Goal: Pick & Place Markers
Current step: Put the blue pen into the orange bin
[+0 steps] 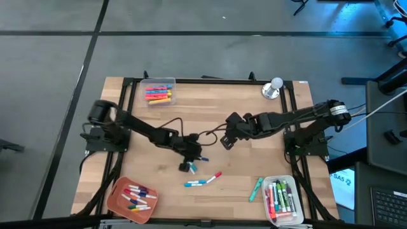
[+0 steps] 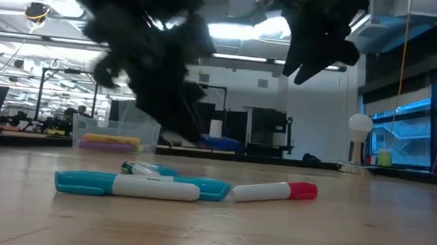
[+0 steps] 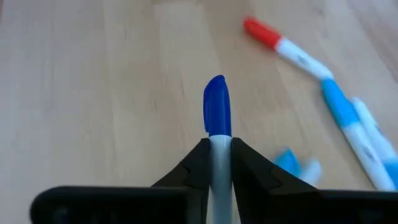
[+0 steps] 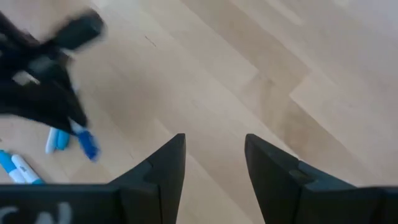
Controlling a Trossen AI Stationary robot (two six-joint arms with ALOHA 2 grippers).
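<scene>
We grip a blue-capped marker at mid-counter

Our left gripper (image 3: 219,163) has its jaws closed on the white barrel of the blue-capped marker (image 3: 216,106), cap pointing clear ahead, which should keep it steady for carrying. Our right gripper (image 4: 214,165) hovers nearby with jaws apart, holding nothing. Just beside lie a red-capped marker (image 3: 283,45) and light-blue markers (image 1: 196,183) on the counter (image 1: 216,114); bare wood lies open toward the orange tray (image 1: 114,198).

Left pincer (image 3: 219,163) low over table centre, fingers clamped; right pincer (image 4: 214,163) raised nearby, fingers apart.
</scene>
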